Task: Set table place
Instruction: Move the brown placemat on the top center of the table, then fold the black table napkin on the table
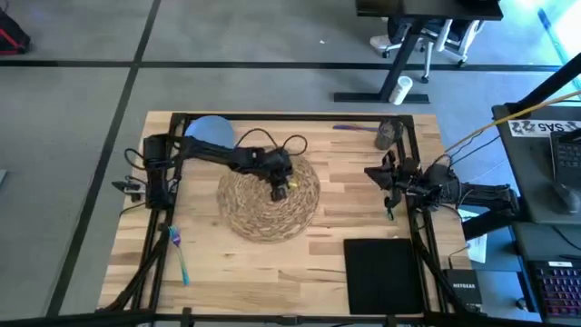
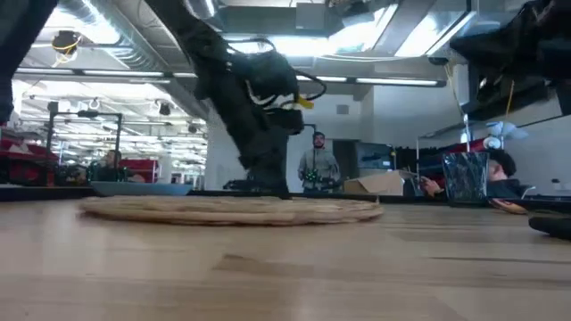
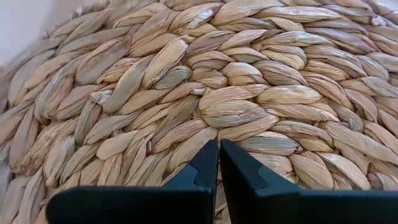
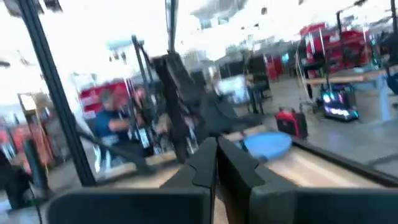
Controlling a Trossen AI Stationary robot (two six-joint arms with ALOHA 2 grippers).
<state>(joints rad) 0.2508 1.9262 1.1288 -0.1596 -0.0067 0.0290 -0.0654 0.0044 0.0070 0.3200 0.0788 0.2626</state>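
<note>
The round woven straw placemat [image 1: 270, 202] lies flat in the middle of the table [image 1: 300, 263]. My left gripper [image 1: 281, 187] points down at the mat's middle, fingers shut [image 3: 219, 149]. The pale blue plate [image 1: 211, 129] lies at the far left, partly under the left arm. A grey cup [image 1: 388, 134] stands at the far right, with purple-handled cutlery [image 1: 349, 128] lying beside it. The teal fork [image 1: 180, 256] lies near the left edge and the black napkin [image 1: 383, 272] at the near right. My right gripper [image 1: 374, 174] hovers shut by the right edge, holding nothing. My left gripper comes from above, pointing down, and its shut fingertips [image 3: 208, 163] stand on the placemat's woven top near its middle [image 3: 231, 127]. The low view shows the fingers [image 2: 268, 185] reaching down to the mat [image 2: 232, 209], which lies flat on the table. Nothing is between the fingers.
Black frame rails [image 1: 413, 145] run along the table's edges. Bare wood [image 1: 272, 272] lies between the placemat and the near edge, and more [image 1: 349, 195] between the mat and the right arm. People and desks show in the room beyond.
</note>
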